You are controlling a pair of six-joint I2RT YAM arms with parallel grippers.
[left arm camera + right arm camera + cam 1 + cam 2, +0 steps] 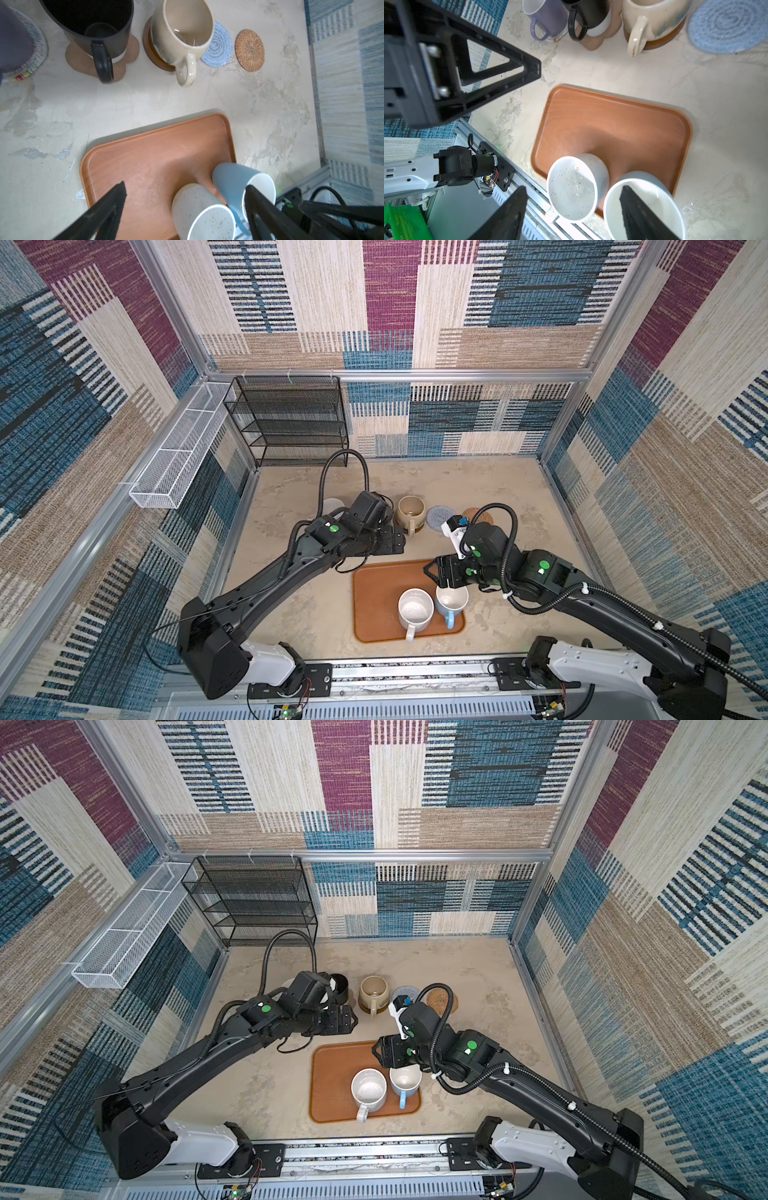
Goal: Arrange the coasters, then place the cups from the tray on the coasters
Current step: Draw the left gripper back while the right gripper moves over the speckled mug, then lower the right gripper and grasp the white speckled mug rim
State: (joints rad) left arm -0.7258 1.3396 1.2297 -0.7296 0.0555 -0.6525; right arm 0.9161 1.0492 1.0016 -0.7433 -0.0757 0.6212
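- The surface is a mottled beige slab. It is boxed in by walls of woven patchwork in blue, plum, tan and cream, on an aluminium frame.
- A black mesh rack stands in the back left corner, and a white wire basket hangs on the left wall.
- The tray lies near my edge, with the white mug and blue mug side by side in its near right part.
- In the back row I see the lavender mug on the grey coaster, the black mug on the cork coaster and the beige mug on the wooden disc.
- The blue coaster and rattan coaster lie bare to the right.
- My left gripper hovers just in front of the beige mug, fingers spread, holding nothing.
- My right gripper hangs over the blue mug, fingers spread. One finger shows against its white inside, not pinching.
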